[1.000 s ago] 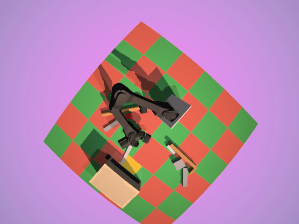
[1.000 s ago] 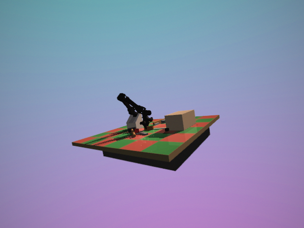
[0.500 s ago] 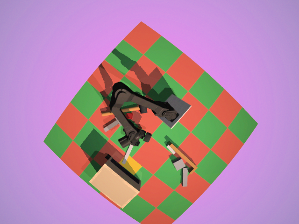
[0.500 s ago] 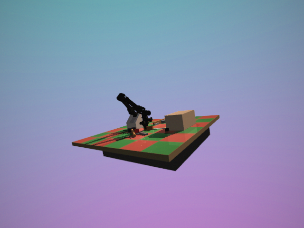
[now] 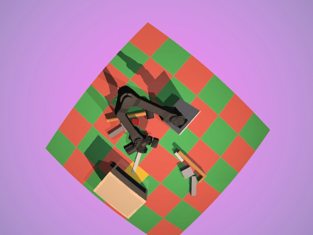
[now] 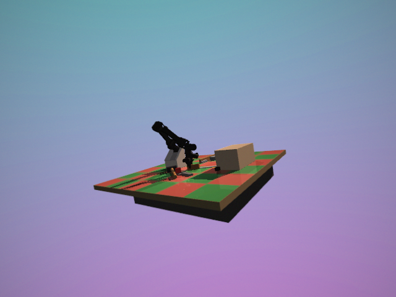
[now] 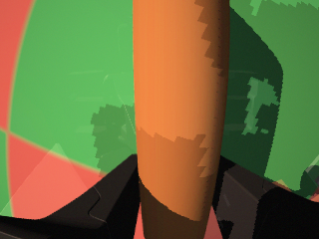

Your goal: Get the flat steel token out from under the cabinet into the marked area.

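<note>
My gripper (image 5: 141,149) (image 6: 189,166) (image 7: 173,162) is shut on the thick orange handle (image 7: 179,75) of a tool, low over the table. The tool's thin pale shaft (image 5: 136,161) (image 6: 208,167) reaches towards the cabinet (image 5: 120,194) (image 6: 227,159). Its far end, with a small grey patch, lies over the yellow marked area (image 5: 141,175), just in front of the cabinet's dark slotted front. I cannot make out the steel token in any view, nor tell whether that grey patch is part of the tool.
A red cube (image 5: 135,122) (image 6: 177,169), an orange bar (image 5: 137,114) and a grey block (image 5: 116,130) lie behind the gripper, near the arm. A long orange bar (image 5: 191,164) lies to the right in the top view, beside grey blocks (image 5: 187,172) (image 5: 193,185) and a white piece (image 5: 178,156).
</note>
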Action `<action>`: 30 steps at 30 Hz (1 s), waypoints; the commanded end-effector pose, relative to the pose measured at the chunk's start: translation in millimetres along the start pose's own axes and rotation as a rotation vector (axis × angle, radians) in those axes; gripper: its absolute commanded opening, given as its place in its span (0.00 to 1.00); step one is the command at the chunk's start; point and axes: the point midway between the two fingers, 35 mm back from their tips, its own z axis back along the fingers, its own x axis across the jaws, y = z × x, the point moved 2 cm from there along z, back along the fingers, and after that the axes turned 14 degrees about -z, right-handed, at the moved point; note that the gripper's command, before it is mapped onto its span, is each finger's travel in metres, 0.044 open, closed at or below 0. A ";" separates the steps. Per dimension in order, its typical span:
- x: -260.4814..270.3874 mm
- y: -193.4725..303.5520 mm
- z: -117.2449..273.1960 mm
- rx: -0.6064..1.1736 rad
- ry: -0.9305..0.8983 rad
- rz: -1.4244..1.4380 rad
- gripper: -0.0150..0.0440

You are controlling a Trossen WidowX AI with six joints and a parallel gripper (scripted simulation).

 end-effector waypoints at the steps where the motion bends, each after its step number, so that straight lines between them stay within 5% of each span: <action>1: -0.4 -2.1 1.5 -0.005 0.000 0.043 0.25; 30: 11.7 -8.5 2.8 -0.004 -0.003 0.163 0.25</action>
